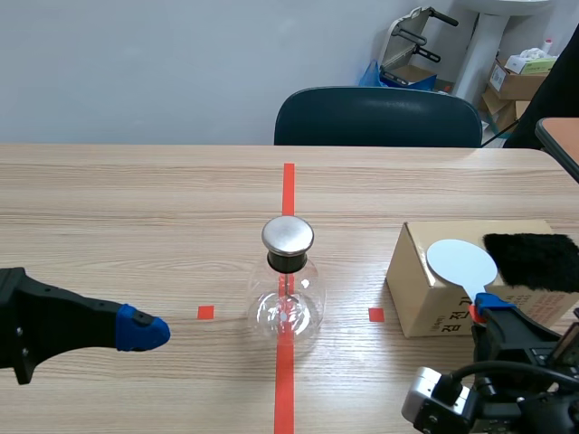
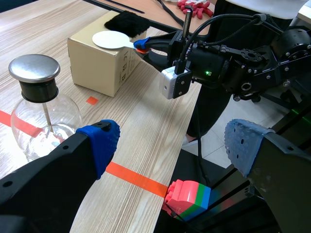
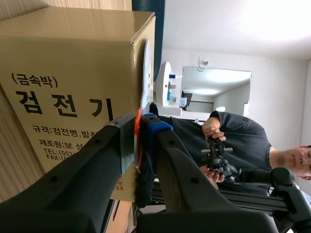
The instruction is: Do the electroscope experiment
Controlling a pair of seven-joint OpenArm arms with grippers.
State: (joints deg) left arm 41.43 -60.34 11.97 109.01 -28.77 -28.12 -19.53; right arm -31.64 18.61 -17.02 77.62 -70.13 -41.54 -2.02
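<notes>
Gaping left tool (image 2: pixel 171 145) holds nothing; right tool (image 3: pixel 140 129) pinches the white-disc paddle (image 1: pixel 461 264), orange-handled.

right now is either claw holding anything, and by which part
The right claw is shut on the white disc paddle by its orange handle. The left claw is open, holding nothing.

wood tbl (image 1: pixel 136 194), glass flask (image 1: pixel 288 306), cardbd box (image 1: pixel 423 297)
</notes>
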